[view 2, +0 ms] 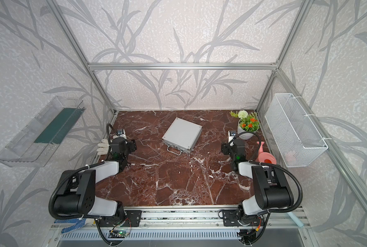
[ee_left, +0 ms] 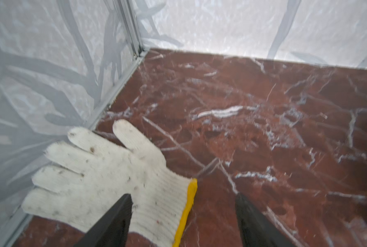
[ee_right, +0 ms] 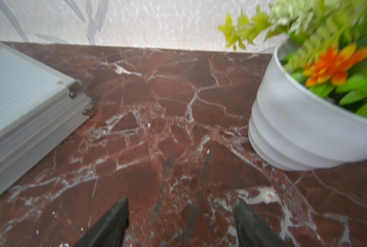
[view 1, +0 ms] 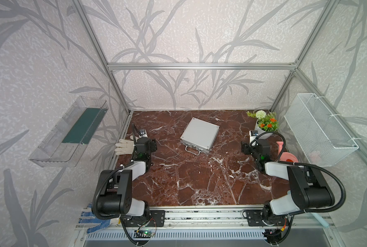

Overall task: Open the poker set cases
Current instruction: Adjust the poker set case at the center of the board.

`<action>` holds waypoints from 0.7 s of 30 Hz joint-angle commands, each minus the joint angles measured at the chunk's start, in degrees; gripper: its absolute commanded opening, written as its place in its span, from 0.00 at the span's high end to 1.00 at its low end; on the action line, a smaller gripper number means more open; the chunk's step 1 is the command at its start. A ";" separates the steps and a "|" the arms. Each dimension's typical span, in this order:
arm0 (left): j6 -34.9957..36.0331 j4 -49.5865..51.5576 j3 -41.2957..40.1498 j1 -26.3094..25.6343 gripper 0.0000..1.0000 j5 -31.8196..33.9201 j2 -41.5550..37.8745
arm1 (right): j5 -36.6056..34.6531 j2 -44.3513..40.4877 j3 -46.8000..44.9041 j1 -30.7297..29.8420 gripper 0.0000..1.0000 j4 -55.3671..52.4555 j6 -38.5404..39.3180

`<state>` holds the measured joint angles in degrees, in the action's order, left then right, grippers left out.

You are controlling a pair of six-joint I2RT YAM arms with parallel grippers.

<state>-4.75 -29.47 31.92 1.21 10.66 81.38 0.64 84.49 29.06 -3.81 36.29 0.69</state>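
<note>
The poker set case (view 1: pixel 199 133) (view 2: pixel 182 134) is a flat silver ribbed case. It lies closed and turned at an angle on the red marble table, toward the back middle. Its chrome handle (view 1: pixel 193 149) and two latches face the front. One corner of the case (ee_right: pixel 17 96) shows in the right wrist view. My left gripper (ee_left: pixel 183 195) hovers open at the table's left side, above a glove's cuff and far from the case. At the right side, my right gripper (ee_right: pixel 181 200) is open over bare marble, between the case and a flower pot. Neither holds anything.
A white knit glove (view 1: pixel 123 146) (ee_left: pixel 114 171) lies by the left wall. A white flower pot (view 1: pixel 264 126) (ee_right: pixel 296 128) and a pink watering can (view 1: pixel 285 155) stand at the right. A wire basket (view 1: pixel 319 130) and a clear shelf (view 1: pixel 69 132) hang on the side walls.
</note>
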 commanded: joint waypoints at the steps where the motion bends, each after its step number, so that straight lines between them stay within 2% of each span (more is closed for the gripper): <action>1: 0.12 7.72 2.23 -0.66 0.25 1.30 -2.88 | 0.70 -4.80 1.70 -0.32 0.25 -7.39 0.25; 6: -3.20 13.62 7.16 -1.35 0.25 -3.72 -6.70 | -0.89 -10.97 4.80 -1.79 0.26 -18.13 -4.77; 8: -4.68 16.85 10.63 -3.44 0.25 -5.63 -6.25 | -0.71 -12.21 6.92 -3.69 0.26 -22.45 -9.28; 10: -5.07 21.55 15.10 -6.18 0.25 -6.54 -4.49 | -0.15 -11.88 7.91 -4.99 0.26 -24.12 -18.46; 12: -5.41 24.55 19.01 -8.50 0.24 -9.20 -2.31 | 3.70 -10.46 7.98 -5.79 0.26 -23.92 -27.60; 14: -8.86 26.37 22.66 -8.80 0.21 -18.28 0.64 | 4.28 -8.26 8.60 -8.13 0.26 -25.03 -33.92; 17: -10.84 31.90 29.94 -9.19 0.19 -32.37 6.59 | -0.86 -6.14 10.40 -14.06 0.24 -28.03 -35.92; 19: -9.55 36.77 34.51 -9.84 0.19 -35.17 10.25 | -0.02 -4.43 11.68 -16.95 0.23 -27.92 -35.76; 21: -9.16 37.40 36.11 -10.04 0.18 -36.95 12.49 | -1.14 -3.27 13.00 -19.84 0.22 -28.99 -36.28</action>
<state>-13.30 0.08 65.80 -8.47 -17.10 91.57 1.10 80.29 39.33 -20.71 10.22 -31.46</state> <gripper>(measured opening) 0.817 0.774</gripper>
